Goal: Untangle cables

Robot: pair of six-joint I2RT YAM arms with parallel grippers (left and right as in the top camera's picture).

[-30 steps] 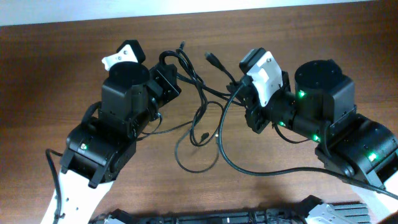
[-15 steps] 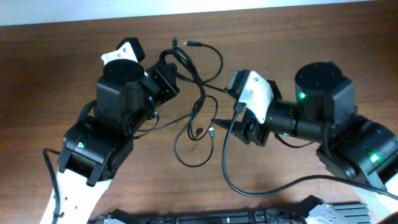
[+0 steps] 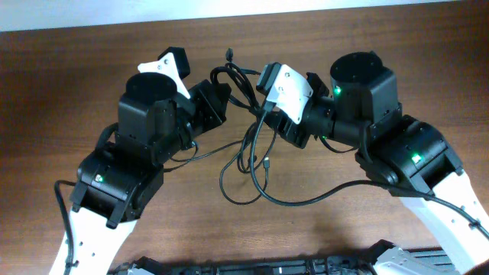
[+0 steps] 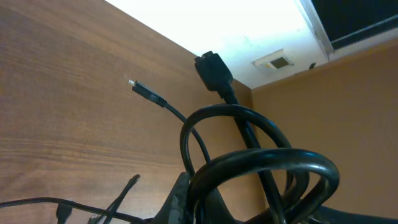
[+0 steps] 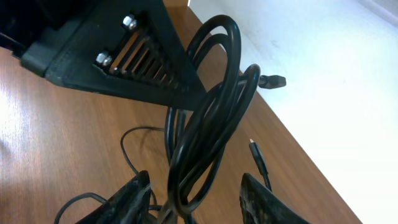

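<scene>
The brown wood-grain table (image 3: 76, 61) runs the full width, and a pale strip of floor (image 3: 321, 6) shows past its far edge. At left, the left gripper (image 3: 216, 98) is clamped tight on the cables (image 3: 248, 149), holding several loops up off the wood. A lower loop lies slack on the table between the arms, with one small plug (image 3: 267, 163) inside it. At right, the right gripper (image 5: 194, 183) stands partway apart, and the raised loops pass between its fingers (image 5: 138, 193) unpinched.

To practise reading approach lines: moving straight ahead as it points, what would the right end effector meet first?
Probably the looped cables, already between its fingers. The left end effector sits just beyond them, though depth is unclear.
</scene>
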